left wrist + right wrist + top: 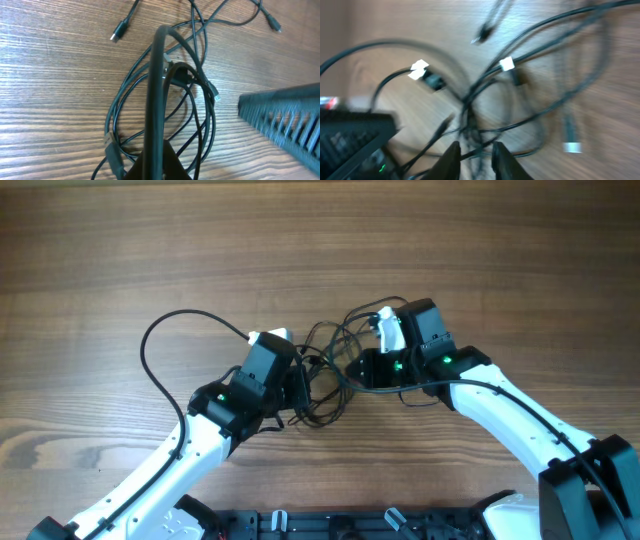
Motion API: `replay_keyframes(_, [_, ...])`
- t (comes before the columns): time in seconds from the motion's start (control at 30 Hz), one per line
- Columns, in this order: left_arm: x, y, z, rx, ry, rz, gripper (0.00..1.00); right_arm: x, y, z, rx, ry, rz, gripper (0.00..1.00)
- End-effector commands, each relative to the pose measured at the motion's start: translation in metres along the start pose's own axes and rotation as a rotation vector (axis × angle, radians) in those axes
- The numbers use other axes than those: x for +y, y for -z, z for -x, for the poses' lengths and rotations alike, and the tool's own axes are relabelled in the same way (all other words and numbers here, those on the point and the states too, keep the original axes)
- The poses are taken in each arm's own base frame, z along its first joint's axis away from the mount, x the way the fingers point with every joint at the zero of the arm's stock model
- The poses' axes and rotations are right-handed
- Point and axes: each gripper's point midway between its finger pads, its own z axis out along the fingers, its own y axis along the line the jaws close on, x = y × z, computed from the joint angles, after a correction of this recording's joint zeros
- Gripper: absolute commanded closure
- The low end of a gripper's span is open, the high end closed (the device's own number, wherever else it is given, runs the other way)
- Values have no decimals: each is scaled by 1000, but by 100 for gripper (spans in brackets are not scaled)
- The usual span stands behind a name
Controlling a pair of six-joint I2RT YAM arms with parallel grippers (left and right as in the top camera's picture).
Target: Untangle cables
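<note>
The cables [325, 375] are thin black cords lying in a tangle of loops on the wooden table between the two arms. In the left wrist view the loops [200, 115] spread over the wood, with a silvery plug [116, 36] at the top left. My left gripper [160, 167] is shut on one strand [155, 90], which rises from the jaws and arches over the tangle. My right gripper [476, 152] hangs over the knot with its fingers [452, 160] slightly apart. Thin strands [470, 115] cross the gap between them without being pinched. That view is blurred.
Shiny metal plug ends sit on two cords, and a silvery plug [572, 146] lies to the right. The right arm's ribbed body [285, 120] is close on the tangle's right. A wide black loop [150, 365] curves left of the left arm.
</note>
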Motion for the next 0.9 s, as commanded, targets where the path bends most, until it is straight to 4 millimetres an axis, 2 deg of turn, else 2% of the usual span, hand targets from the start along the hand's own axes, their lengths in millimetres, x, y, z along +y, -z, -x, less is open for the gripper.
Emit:
replay_keyframes(0.0, [-16,4,0,8,1,-78,96,29,4,-11,58,83,163,75])
replay_keyframes(0.07, [-23,5,0,16,-3,-116,96,29,4,-11,56,83,161,75])
replay_keyframes(0.17, [-44,14,-6,53,-23,-227,96,17,2,-5,28,82,88,76])
replay_keyframes(0.4, [-69,58,1,-25,-63,-375,96,2,1,0,-2,95,1,76])
replay_keyframes(0.43, [-73,65,-1,-24,-71,-404,96,-7,2,2,-14,77,-49,81])
replay_keyframes(0.5, [-76,74,-5,-16,-78,-432,96,-37,6,5,-60,-80,-215,83])
replay_keyframes(0.57, [-74,78,-8,-11,-78,-429,96,-58,11,2,-86,-199,-329,93])
replay_keyframes(0.6, [-70,77,-8,-20,-80,-408,96,-61,13,1,-89,-220,-350,96])
replay_keyframes(0.73, [-41,68,5,-105,-61,-241,96,-61,13,-3,-74,-234,-349,95])
replay_keyframes(0.77, [-33,67,9,-128,-53,-199,96,-62,13,-4,-74,-240,-356,92])
replay_keyframes(0.8, [-18,66,19,-183,-37,-117,96,-63,13,-3,-78,-243,-360,94])
replay_keyframes(0.87, [-10,67,27,-205,-13,-94,95,-56,11,-5,-59,-234,-319,96])
